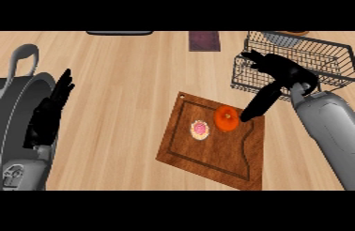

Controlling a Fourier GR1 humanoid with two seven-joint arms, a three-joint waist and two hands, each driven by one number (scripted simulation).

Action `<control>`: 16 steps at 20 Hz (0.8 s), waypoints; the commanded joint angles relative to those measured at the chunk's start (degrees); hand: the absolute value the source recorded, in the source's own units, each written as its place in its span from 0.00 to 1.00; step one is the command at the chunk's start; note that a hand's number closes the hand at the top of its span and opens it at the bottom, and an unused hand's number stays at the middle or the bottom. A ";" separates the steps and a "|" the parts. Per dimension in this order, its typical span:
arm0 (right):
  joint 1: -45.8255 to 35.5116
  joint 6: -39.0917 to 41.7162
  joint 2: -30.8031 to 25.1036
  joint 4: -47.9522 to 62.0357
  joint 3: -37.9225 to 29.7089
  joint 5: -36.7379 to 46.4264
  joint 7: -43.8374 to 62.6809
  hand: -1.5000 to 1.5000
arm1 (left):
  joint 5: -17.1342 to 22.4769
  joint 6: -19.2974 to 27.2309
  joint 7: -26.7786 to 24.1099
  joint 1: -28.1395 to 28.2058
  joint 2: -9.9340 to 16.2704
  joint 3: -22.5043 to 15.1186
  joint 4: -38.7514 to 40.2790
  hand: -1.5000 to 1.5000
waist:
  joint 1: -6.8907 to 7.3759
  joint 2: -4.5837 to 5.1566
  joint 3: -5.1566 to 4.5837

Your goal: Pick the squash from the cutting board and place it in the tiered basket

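You have the round orange squash lying on the dark brown wooden cutting board, near its upper right corner, with a small pale pink-centred round item just beside it on the left. Your right hand hangs between the squash and the black wire tiered basket, fingers spread apart and holding nothing, one long finger reaching down to the squash's right edge. Your left hand rests open at the left edge, fingers up, beside a grey rounded pan.
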 commanded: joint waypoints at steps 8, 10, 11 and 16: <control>0.77 2.36 6.29 0.95 3.77 5.35 6.84 0.00 | -0.92 -0.92 1.17 1.41 -0.71 1.96 -1.68 0.50 | -0.07 0.20 0.19; 3.46 2.76 5.69 1.91 3.61 7.07 2.51 0.00 | -1.67 -0.65 -1.02 1.59 -1.78 1.90 -0.67 0.50 | -0.22 0.28 0.20; 5.01 6.33 1.70 -0.33 2.44 5.54 2.30 0.00 | -1.62 -0.64 -3.00 1.46 -1.35 2.96 1.87 0.50 | -0.59 0.25 0.18; 1.18 5.90 5.44 1.15 4.04 10.86 3.10 0.00 | -3.21 -0.23 -1.83 0.39 -3.21 2.19 1.17 0.50 | -0.26 0.32 0.18</control>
